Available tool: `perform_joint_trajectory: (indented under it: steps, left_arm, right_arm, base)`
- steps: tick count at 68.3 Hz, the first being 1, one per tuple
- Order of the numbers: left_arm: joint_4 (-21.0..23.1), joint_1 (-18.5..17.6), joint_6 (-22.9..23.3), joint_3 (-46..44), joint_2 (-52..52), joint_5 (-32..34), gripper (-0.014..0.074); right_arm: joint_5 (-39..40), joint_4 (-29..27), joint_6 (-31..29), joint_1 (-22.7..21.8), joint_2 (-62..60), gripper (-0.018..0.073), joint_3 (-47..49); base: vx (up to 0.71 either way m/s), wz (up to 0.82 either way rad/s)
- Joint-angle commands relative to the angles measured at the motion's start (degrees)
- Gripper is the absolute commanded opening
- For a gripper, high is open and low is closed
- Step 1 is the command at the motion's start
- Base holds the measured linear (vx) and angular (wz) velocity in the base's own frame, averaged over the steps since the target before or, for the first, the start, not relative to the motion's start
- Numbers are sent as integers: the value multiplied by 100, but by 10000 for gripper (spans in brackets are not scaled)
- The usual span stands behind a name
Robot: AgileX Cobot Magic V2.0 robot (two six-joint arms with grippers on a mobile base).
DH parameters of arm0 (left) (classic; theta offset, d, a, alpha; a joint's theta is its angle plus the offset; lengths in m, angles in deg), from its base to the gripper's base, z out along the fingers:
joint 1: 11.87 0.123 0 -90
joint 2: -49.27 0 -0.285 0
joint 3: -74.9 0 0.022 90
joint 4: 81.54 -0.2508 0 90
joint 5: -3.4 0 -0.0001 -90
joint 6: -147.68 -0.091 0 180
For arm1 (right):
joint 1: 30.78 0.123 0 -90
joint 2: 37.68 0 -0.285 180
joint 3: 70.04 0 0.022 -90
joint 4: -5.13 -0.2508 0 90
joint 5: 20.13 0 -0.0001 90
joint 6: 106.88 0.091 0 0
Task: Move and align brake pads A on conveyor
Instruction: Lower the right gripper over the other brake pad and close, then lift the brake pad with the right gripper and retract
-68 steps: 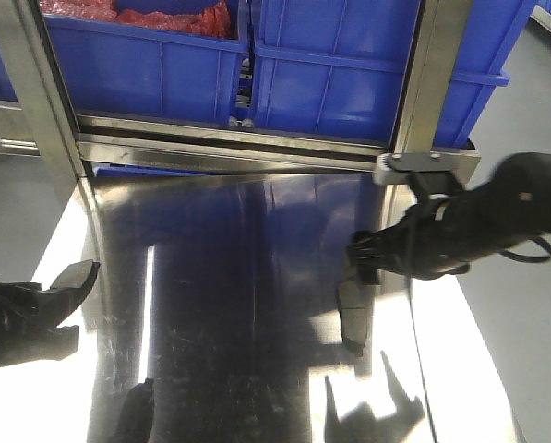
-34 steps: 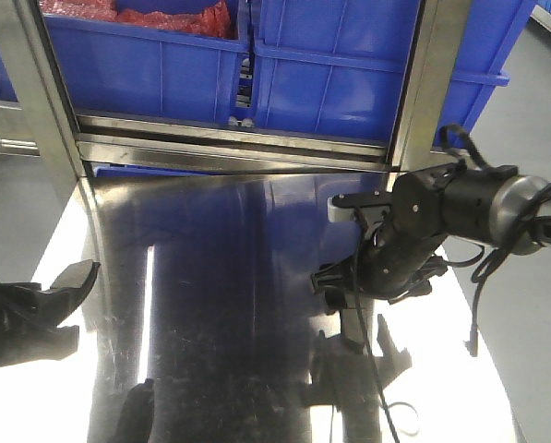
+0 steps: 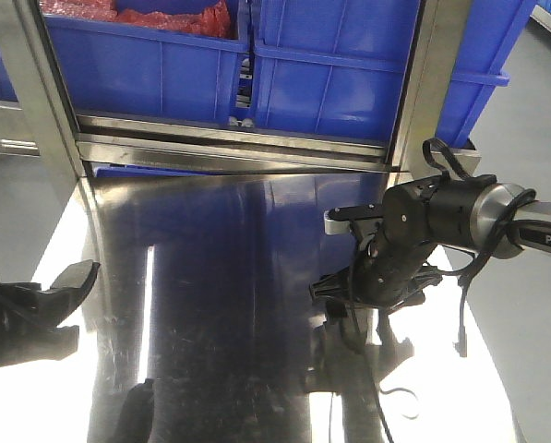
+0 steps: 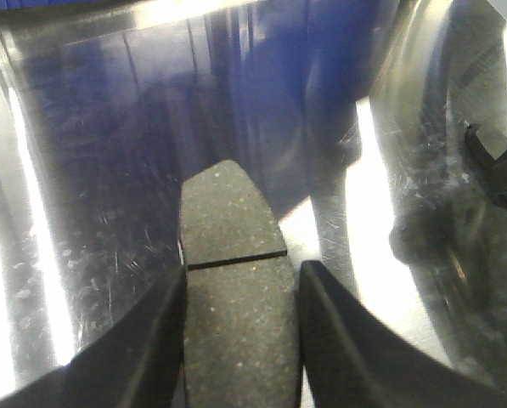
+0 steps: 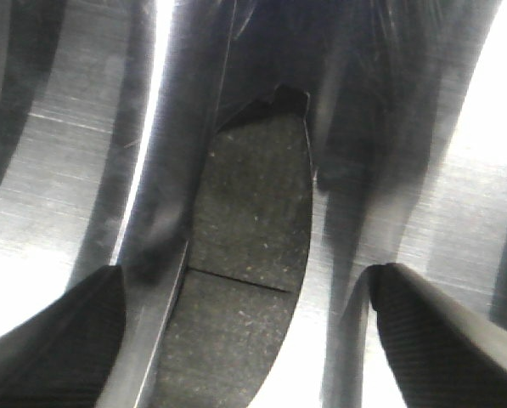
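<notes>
My left gripper is shut on a dark-grey brake pad with a thin groove across its rough face. The pad juts forward past the fingertips, above the shiny steel conveyor. In the front view this gripper is at the lower left with the pad sticking out. My right gripper is open, with its fingers wide apart on either side of a second pad. That pad lies flat on the steel, nearer the left finger. In the front view the right gripper points down and hides it. The conveyor is in view.
The shiny steel conveyor mirrors the arms and bins. Blue bins stand behind a steel frame at the back, with upright posts left and right. The conveyor's right edge is near my right arm.
My right arm has swung its wrist round and come down over the pad on the steel, which showed openly a second ago. My left gripper and its pad have not moved.
</notes>
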Motion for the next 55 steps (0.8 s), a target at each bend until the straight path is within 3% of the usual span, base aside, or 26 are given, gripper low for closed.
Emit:
perform_joint_trajectory:
  steps: [1,12,40,55]
  left_arm:
    - [-42,-21,6,-146,-71,430,139]
    - [-42,-21,6,-146,-71,430,139]
    - [-42,-21,6,-146,-71,430,139]
    - [-42,-21,6,-146,-71,430,139]
  right_arm:
    - [129,37,-3,-1,-240,535,149]
    - [129,37,-3,-1,-240,431,149]
    - [159,37,-48,-1,-260,4,149]
    - [217,44,-48,-1,-425,-10,128]
  base:
    - [0,0]
    - [0,0]
    - [0,0]
    - [0,0]
